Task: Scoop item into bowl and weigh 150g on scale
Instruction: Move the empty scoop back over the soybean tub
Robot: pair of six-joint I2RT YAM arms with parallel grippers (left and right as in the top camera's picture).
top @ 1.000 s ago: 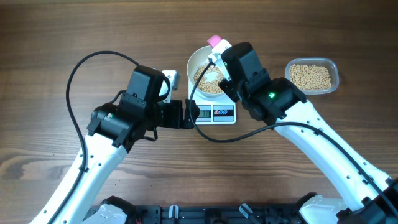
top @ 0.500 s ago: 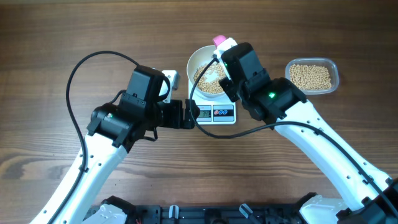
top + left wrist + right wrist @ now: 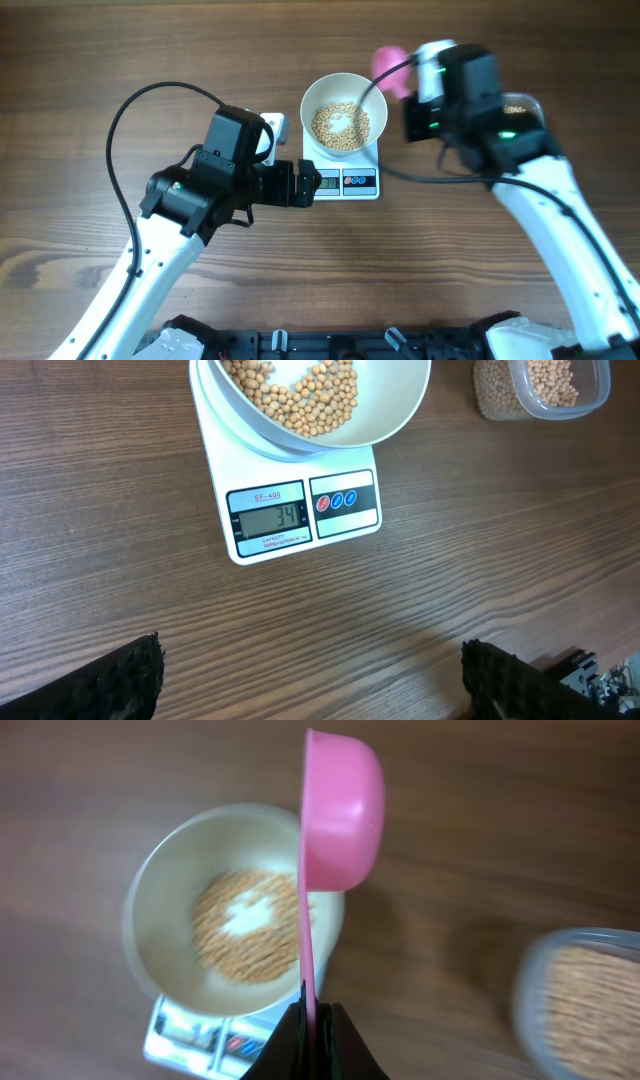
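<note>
Right jaws clamp the scoop (image 3: 341, 810); only left wrist shows the scale (image 3: 300, 512) reading.

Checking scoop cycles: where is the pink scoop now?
In the overhead view, the pink scoop hangs just right of the bowl, held by the right gripper.

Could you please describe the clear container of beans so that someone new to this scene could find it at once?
Find the white digital scale in the middle of the wooden table, carrying a round white bowl. Towards the right arm's side, directly on the wood, lies the container. Both hold tan beans, but only this one is see-through plastic with rounded corners.
</note>
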